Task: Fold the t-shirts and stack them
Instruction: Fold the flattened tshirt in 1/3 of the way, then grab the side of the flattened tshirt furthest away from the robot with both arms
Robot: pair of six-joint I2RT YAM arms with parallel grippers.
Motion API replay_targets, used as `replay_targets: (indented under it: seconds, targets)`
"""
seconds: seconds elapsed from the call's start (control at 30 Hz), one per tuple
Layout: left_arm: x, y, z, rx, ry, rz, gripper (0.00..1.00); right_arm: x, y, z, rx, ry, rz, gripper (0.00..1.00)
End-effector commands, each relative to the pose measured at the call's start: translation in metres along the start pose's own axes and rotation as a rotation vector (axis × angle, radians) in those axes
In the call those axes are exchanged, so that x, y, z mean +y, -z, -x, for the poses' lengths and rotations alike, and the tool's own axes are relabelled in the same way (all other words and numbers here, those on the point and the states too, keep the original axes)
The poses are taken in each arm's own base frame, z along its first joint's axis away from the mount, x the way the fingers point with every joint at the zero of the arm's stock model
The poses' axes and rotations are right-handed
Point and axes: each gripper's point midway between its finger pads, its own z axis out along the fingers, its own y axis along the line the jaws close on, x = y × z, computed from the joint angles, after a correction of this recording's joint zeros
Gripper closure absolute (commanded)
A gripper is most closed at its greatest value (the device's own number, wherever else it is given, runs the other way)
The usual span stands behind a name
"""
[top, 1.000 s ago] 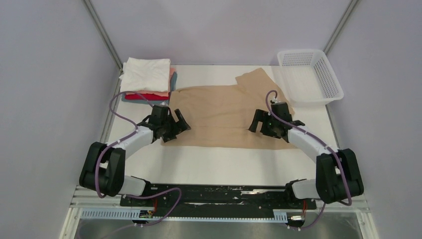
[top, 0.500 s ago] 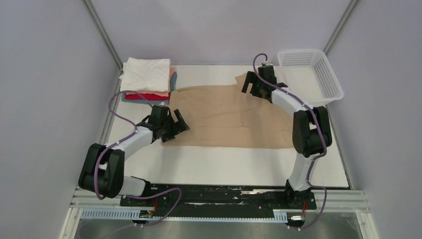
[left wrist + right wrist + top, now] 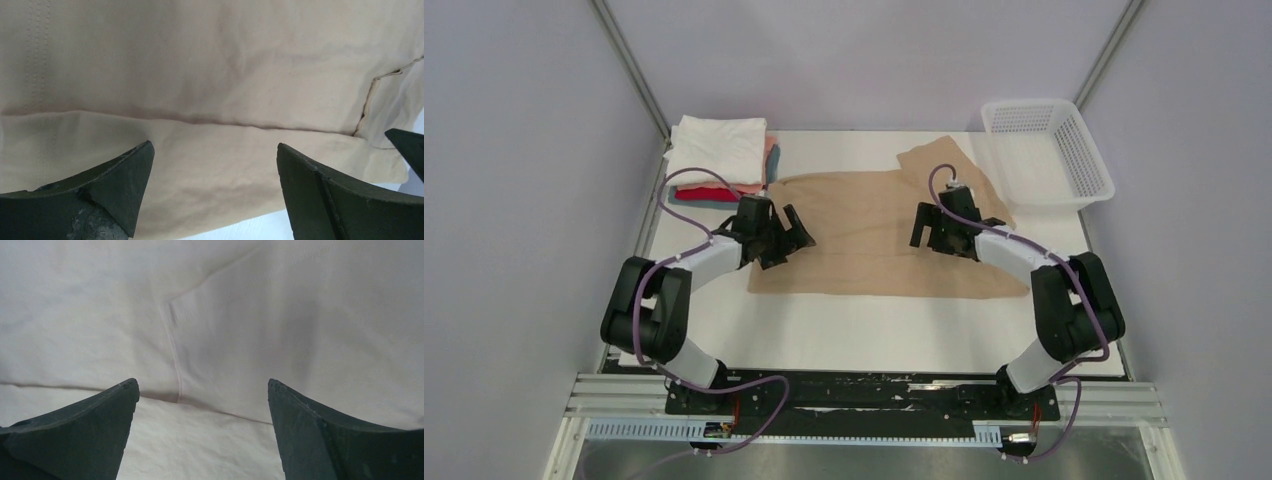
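The tan t-shirt [image 3: 874, 235] lies spread on the white table, its near half doubled over. A stack of folded t-shirts [image 3: 721, 158], white on top with pink, red and blue-grey under it, sits at the far left. My left gripper [image 3: 790, 236] is open above the shirt's left side; its wrist view shows tan cloth [image 3: 200, 90] with a fold line and the near edge between the jaws. My right gripper [image 3: 924, 227] is open above the shirt's right part; its wrist view shows pale cloth [image 3: 210, 320] with a seam.
A white plastic mesh basket [image 3: 1049, 150] stands at the far right corner, touching the shirt's sleeve side. The white table [image 3: 874, 330] shows bare in front of the shirt. Grey walls and metal posts close in the sides and back.
My right gripper swung from the shirt's near right to the far sleeve, then back to the shirt's right middle. My left gripper moved a little farther and right over the shirt.
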Motion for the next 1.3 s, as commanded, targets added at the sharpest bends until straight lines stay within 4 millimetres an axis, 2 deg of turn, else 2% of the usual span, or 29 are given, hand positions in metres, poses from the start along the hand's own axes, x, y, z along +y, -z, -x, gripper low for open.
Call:
replay_targets:
  seconds: [0.0, 0.07, 0.17, 0.27, 0.33, 0.37, 0.4, 0.43, 0.47, 0.5, 0.53, 0.57, 0.6, 0.63, 0.67, 0.7, 0.73, 0.8, 0.97, 1.1, 1.27]
  targets:
    - [-0.004, -0.02, -0.008, 0.054, 0.0, -0.024, 0.0, -0.003, -0.005, -0.021, 0.01, -0.074, 0.022, 0.0]
    - [0.001, -0.024, -0.018, 0.083, 0.003, -0.01, 0.0, -0.007, -0.001, -0.037, 0.034, -0.099, 0.017, 0.0]
    - [0.02, -0.021, -0.044, 0.131, 0.017, 0.056, 0.0, -0.02, 0.012, -0.064, 0.065, -0.121, 0.007, 0.0]
    - [0.04, -0.004, -0.071, 0.158, 0.029, 0.123, 0.0, -0.027, 0.027, -0.084, 0.086, -0.138, 0.012, 0.0]
    - [0.05, 0.009, -0.086, 0.158, 0.04, 0.148, 0.0, -0.024, 0.038, -0.103, 0.13, -0.151, 0.062, 0.0]
    - [0.05, 0.017, -0.086, 0.135, 0.038, 0.144, 0.0, -0.023, 0.044, -0.113, 0.153, -0.152, 0.078, 0.0]
    - [0.063, 0.023, -0.098, 0.149, 0.05, 0.177, 0.0, -0.023, 0.05, -0.121, 0.165, -0.151, 0.085, 0.0]
    - [0.064, 0.03, -0.096, 0.119, 0.047, 0.176, 0.0, -0.024, 0.056, -0.13, 0.18, -0.151, 0.088, 0.0]
    - [0.075, 0.035, -0.109, 0.138, 0.052, 0.2, 0.0, -0.023, 0.062, -0.139, 0.195, -0.138, 0.102, 0.0]
    - [0.07, 0.041, -0.109, 0.124, 0.05, 0.166, 0.0, -0.023, 0.067, -0.145, 0.207, -0.126, 0.111, 0.0]
    - [0.076, 0.044, -0.124, 0.148, 0.051, 0.166, 0.0, -0.025, 0.072, -0.151, 0.218, -0.121, 0.112, 0.0]
    - [0.07, 0.049, -0.126, 0.139, 0.051, 0.129, 0.0, -0.026, 0.077, -0.156, 0.228, -0.115, 0.118, 0.0]
    - [0.074, 0.052, -0.14, 0.163, 0.052, 0.136, 0.0, -0.026, 0.081, -0.16, 0.238, -0.118, 0.122, 0.0]
    - [0.073, 0.056, -0.139, 0.143, 0.053, 0.129, 0.0, -0.026, 0.085, -0.164, 0.245, -0.123, 0.127, 0.0]
    - [0.082, 0.06, -0.149, 0.159, 0.063, 0.161, 0.0, -0.024, 0.09, -0.167, 0.24, -0.126, 0.14, 0.0]
    - [0.084, 0.063, -0.146, 0.132, 0.065, 0.168, 0.0, -0.023, 0.094, -0.171, 0.245, -0.128, 0.146, 0.0]
    - [0.093, 0.065, -0.152, 0.135, 0.075, 0.196, 0.0, -0.023, 0.097, -0.174, 0.249, -0.135, 0.148, 0.0]
    - [0.098, 0.068, -0.156, 0.134, 0.088, 0.202, 0.0, -0.02, 0.104, -0.181, 0.254, -0.137, 0.157, 0.0]
    - [0.102, 0.074, -0.173, 0.171, 0.117, 0.19, 0.0, -0.027, 0.11, -0.193, 0.274, -0.15, 0.143, 0.0]
    - [0.112, 0.075, -0.181, 0.173, 0.122, 0.217, 0.0, -0.028, 0.11, -0.192, 0.261, -0.153, 0.142, 0.0]
    - [0.112, 0.081, -0.183, 0.177, 0.14, 0.225, 0.0, -0.03, 0.11, -0.187, 0.243, -0.142, 0.129, 0.0]
